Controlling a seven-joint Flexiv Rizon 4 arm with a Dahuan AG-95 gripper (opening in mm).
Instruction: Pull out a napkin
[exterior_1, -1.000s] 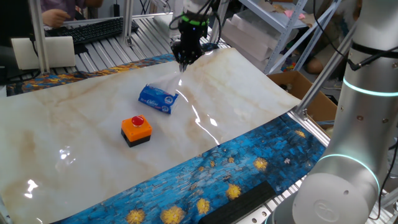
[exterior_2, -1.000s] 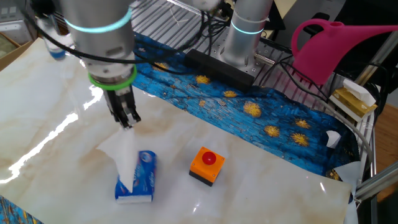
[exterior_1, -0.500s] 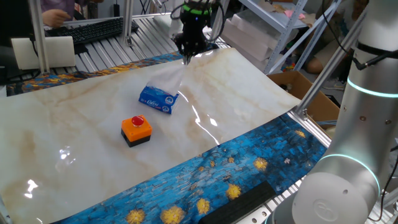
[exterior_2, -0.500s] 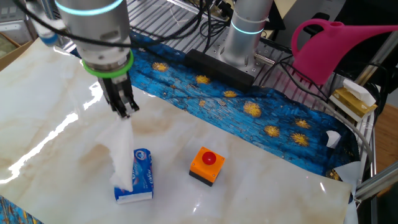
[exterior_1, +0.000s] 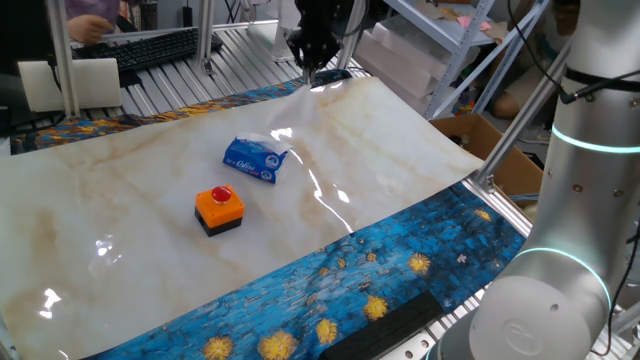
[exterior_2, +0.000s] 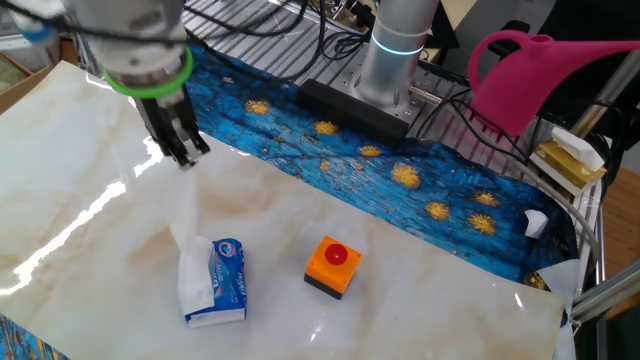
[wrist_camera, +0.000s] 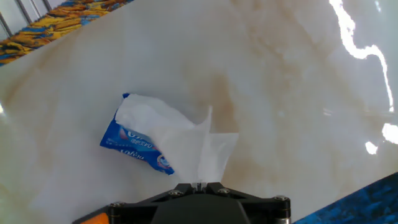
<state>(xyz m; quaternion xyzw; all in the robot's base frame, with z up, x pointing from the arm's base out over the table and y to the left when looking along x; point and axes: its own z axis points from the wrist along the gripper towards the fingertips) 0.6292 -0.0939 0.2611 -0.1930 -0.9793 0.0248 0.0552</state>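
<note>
My gripper (exterior_1: 310, 72) is shut on the top of a white napkin (exterior_2: 186, 215) and holds it high over the table. The sheet hangs loose from the fingertips (exterior_2: 183, 160), free of the blue-and-white tissue pack (exterior_2: 228, 290). More white tissue bunches at the pack's opening (exterior_2: 194, 288). In the hand view the napkin (wrist_camera: 205, 152) hangs over the pack (wrist_camera: 132, 144) from the shut jaws at the bottom edge. In the one fixed view the napkin (exterior_1: 292, 118) is faint against the marble above the pack (exterior_1: 254, 160).
An orange box with a red button (exterior_1: 218, 209) stands in front of the pack; it also shows in the other fixed view (exterior_2: 331, 266). A blue patterned cloth (exterior_2: 400, 170) borders the marble tabletop (exterior_1: 400, 160). A pink watering can (exterior_2: 545, 75) stands off the table.
My gripper has risen and moved away from the pack with the napkin in it. The sheet has come right out of the pack. The pack has stayed in place.
</note>
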